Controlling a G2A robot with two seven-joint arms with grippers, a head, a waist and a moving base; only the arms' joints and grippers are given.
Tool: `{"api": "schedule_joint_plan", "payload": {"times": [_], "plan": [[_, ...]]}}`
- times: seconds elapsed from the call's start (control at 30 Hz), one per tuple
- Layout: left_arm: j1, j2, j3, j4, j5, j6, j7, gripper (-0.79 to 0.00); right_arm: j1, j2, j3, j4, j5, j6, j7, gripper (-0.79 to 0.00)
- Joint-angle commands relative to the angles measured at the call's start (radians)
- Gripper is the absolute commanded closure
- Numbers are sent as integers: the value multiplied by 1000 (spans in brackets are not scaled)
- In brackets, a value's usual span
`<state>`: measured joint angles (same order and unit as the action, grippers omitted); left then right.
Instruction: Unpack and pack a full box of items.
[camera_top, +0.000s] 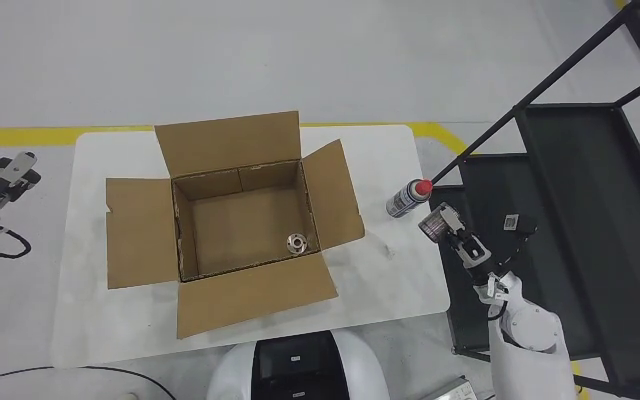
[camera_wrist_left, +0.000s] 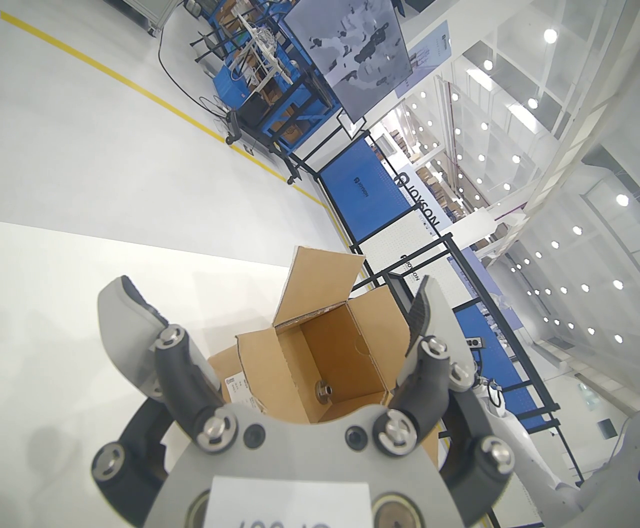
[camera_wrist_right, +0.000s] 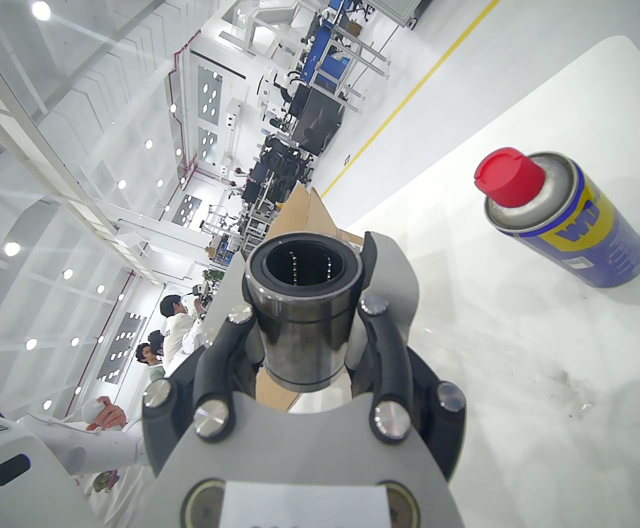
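Off the right edge of the worktop (camera_top: 390, 290), over the black rack (camera_top: 560, 200), my right gripper (camera_wrist_right: 305, 300) is clamped on a dark steel sleeve (camera_wrist_right: 305, 320). The sleeve's open bore faces toward the wrist camera. I read that grip across the barrel as the safe one for a smooth round part, with both fingers bearing on its sides.

The spray can (camera_wrist_right: 575, 220) with the red cap sits near the worktop's right edge, between the sleeve and the box (camera_top: 140, 230). I take it for an item out of the box.

The box sits mid-worktop with all four flaps folded out, which leaves the opening free from above. A small flanged metal part (camera_top: 296, 243) lies on its floor in the near right corner.

My left gripper (camera_wrist_left: 277, 300) is spread wide and holds nothing. It sits off the worktop's left edge, facing the box.

The sleeve hides the contact faces of the right fingers, so I can't judge how squarely they bear. The left wrist's own body cuts off the nearest part of the box floor. I can't tell for sure whether the can stands or leans, nor whether the sleeve is going in or coming out.
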<state>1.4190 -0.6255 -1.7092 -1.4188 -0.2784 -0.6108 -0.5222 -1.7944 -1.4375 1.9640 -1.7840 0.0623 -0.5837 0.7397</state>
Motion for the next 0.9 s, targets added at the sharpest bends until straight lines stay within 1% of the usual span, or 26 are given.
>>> {"api": "schedule_joint_plan", "payload": {"times": [0.0,0.1,0.13,0.2,0.23,0.3,0.33,0.47,0.53,0.57,0.87], "plan": [[0,0,0,0,0,0,0,-785,-1,6,3,24,-88,-110,10,0],[0,0,0,0,0,0,0,-785,-4,10,11,112,-175,-292,-32,0],[0,0,0,0,0,0,0,-785,-1,10,13,134,-200,-333,-52,0],[0,0,0,0,0,0,0,-785,11,7,13,236,-270,-429,-142,0],[0,0,0,0,0,0,0,-785,17,7,8,249,-293,-429,-160,0],[0,0,0,0,0,0,0,-785,25,11,9,246,-436,-429,-234,0],[0,0,0,0,0,0,0,-785,25,11,7,249,-477,-429,-270,0],[0,0,0,0,0,0,0,-785,33,20,-44,281,-780,-429,-601,0],[0,0,0,0,0,0,0,-785,47,23,-75,313,-896,-429,-747,0],[0,0,0,0,0,0,0,-785,54,26,-87,325,-945,-429,-801,0],[0,0,0,0,0,0,0,-785,54,26,-87,325,-945,-429,-801,0]]}}
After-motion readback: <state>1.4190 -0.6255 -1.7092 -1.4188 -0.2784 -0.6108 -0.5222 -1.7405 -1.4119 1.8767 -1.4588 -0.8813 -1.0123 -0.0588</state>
